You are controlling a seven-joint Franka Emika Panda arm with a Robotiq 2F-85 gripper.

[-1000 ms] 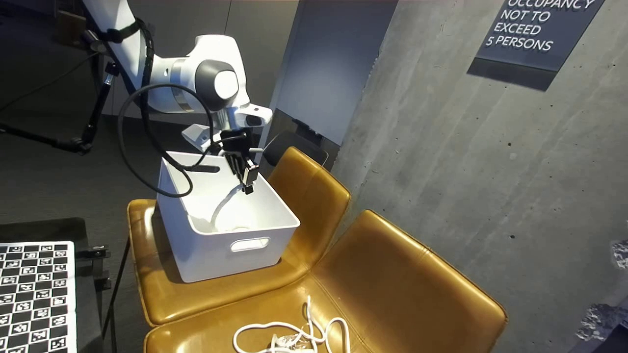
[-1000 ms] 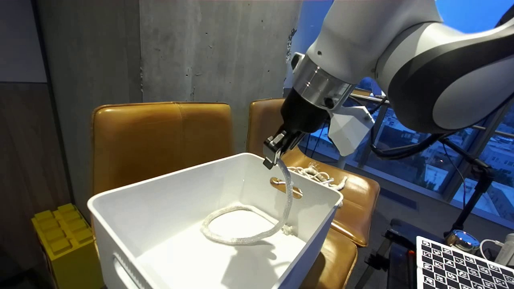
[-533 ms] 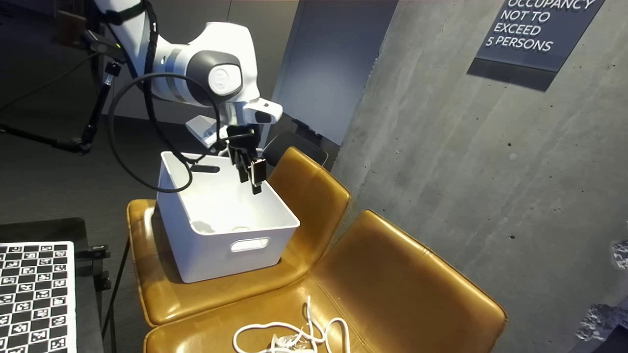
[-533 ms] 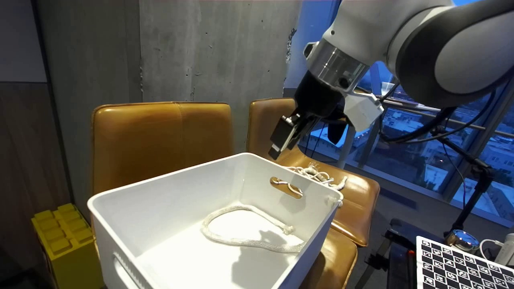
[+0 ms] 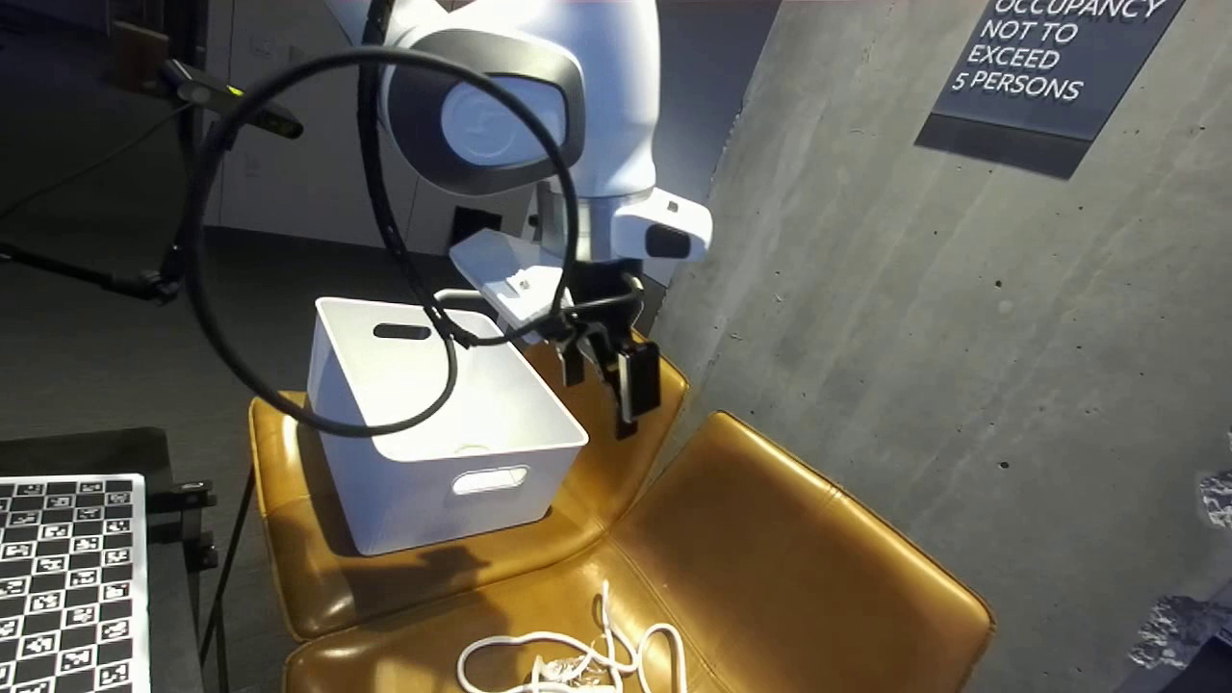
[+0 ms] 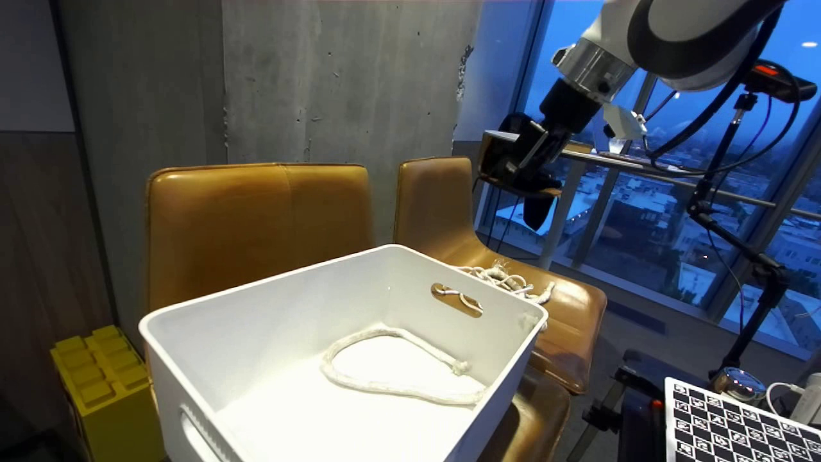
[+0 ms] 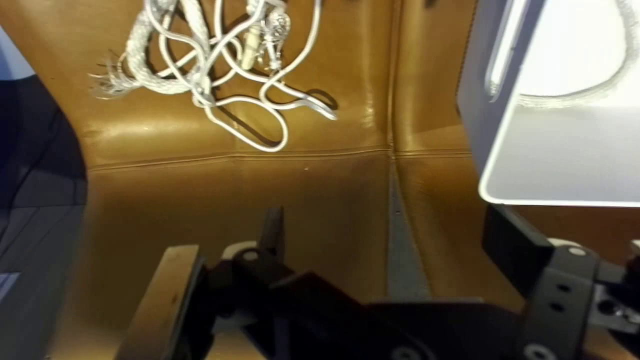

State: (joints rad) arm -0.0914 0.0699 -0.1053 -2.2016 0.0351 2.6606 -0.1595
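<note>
My gripper [image 7: 387, 222] stands wide open with nothing between its fingers. It hovers in the air above the tan leather chairs, beside the white bin and clear of it, as an exterior view shows [image 5: 599, 399]. Inside the bin [image 6: 269, 282] a whitish braided rope [image 6: 385, 387] lies in a loose loop on the floor, with a knotted end near the wall with the handle slot. The wrist view shows part of that rope [image 7: 565, 100] at the upper right. A tangle of white cords [image 7: 245, 102] with a frayed thicker rope lies on the neighbouring chair seat.
The bin sits on one tan chair [image 5: 318, 587], with a second chair [image 5: 799, 549] against it. A concrete wall [image 5: 866, 318] rises behind their backs. A black cable loop [image 5: 207, 318] hangs from the arm. A checkered marker board [image 5: 72, 577] and a yellow block [image 6: 109, 391] stand nearby.
A second ago my gripper held the rope's end over the bin. The jaws opened, the rope dropped onto the bin floor, and the arm swung out of the bin toward the neighbouring chair.
</note>
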